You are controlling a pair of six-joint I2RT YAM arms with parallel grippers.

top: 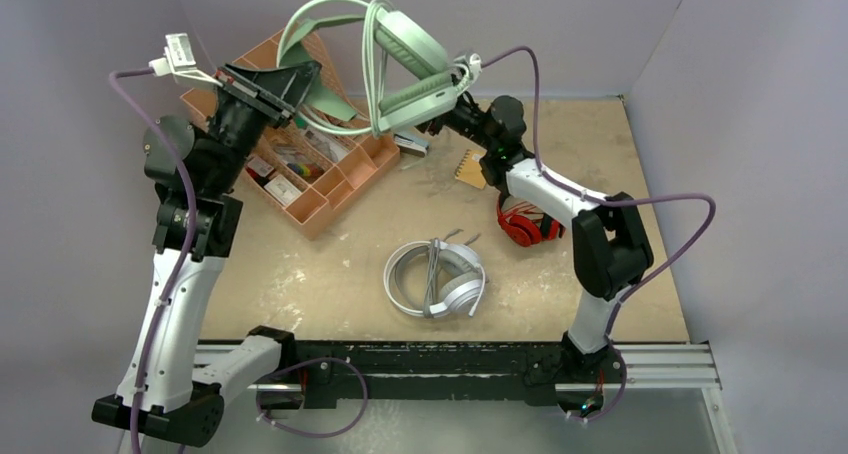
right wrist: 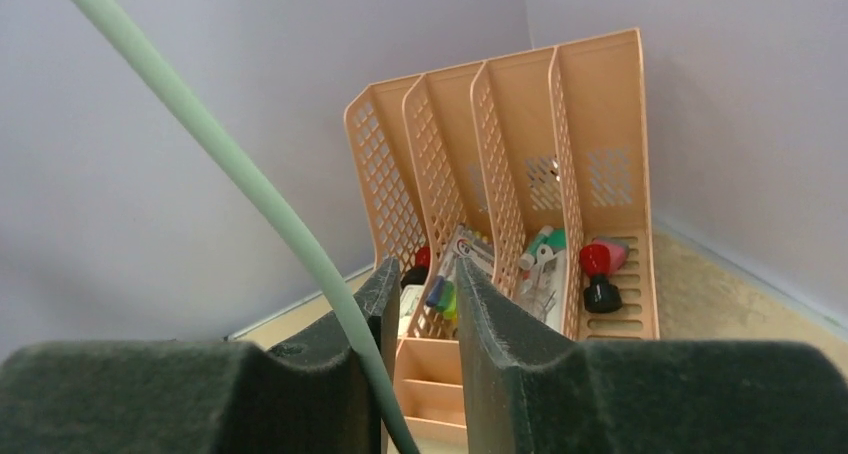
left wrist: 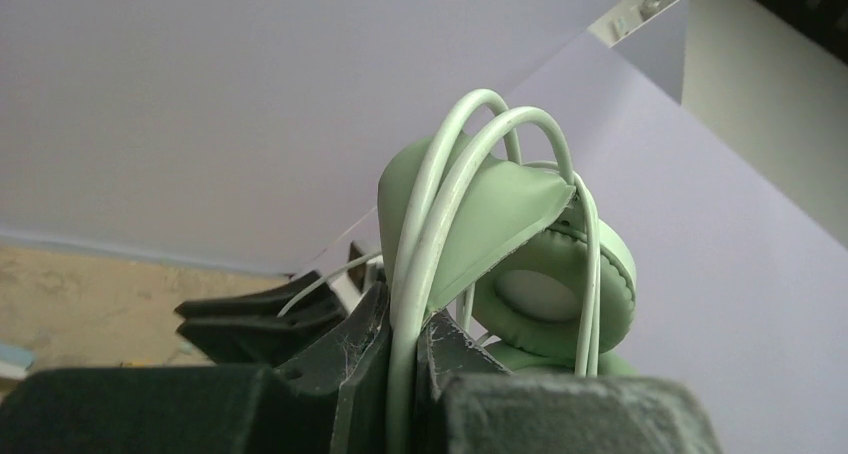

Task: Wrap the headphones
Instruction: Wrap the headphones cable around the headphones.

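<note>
The pale mint-green headphones (top: 410, 69) hang in the air over the back of the table, their cord looped over the headband. My left gripper (top: 315, 74) is shut on the headband, with an ear cup (left wrist: 545, 274) just beyond the fingers. My right gripper (top: 450, 109) sits beside the lower ear cup. In the right wrist view its jaws (right wrist: 420, 284) stand apart, and the green cord (right wrist: 250, 184) runs down along the left finger without being pinched. The white headphones (top: 437, 279) lie mid-table. The red and black headphones (top: 527, 224) lie under the right arm.
An orange desk organizer (top: 320, 169) with pens and small items stands at the back left, also ahead of the right gripper (right wrist: 590, 124). A small brown notebook (top: 470, 167) lies near the right forearm. Purple walls enclose the table.
</note>
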